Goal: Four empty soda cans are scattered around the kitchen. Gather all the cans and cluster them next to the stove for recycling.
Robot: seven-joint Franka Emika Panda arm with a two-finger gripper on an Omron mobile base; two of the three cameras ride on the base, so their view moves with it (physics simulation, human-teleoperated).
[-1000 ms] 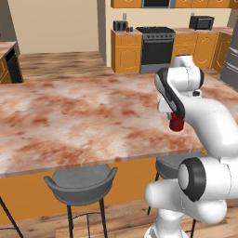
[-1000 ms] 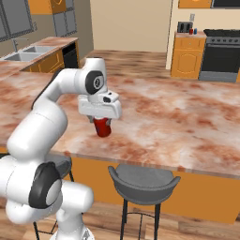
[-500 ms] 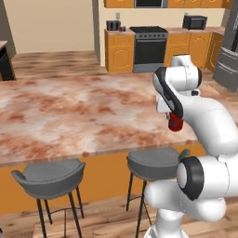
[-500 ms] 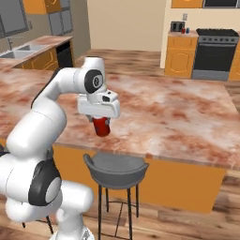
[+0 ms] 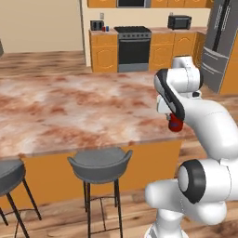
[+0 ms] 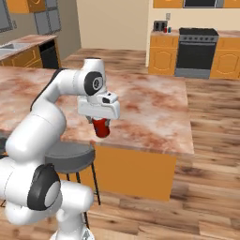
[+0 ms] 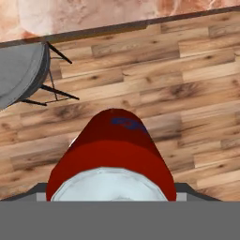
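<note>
Both base views have swung as the base drives, bringing the stove (image 5: 134,48) nearer; the gripper (image 6: 100,123) still carries a red soda can (image 6: 101,128) towards the island counter's (image 5: 69,107) end. Fingers part-open, clamped on its sides. Likely light, thin-walled, easily dented; grip near the top. Its long axis hangs roughly vertical.

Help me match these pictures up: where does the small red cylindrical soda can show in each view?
Left base view: red soda can, right of centre, under the gripper.
Right base view: can, left of centre, below the white hand.
Hand view: can, bottom centre.
Shared landmark: grey bar stool.
</note>
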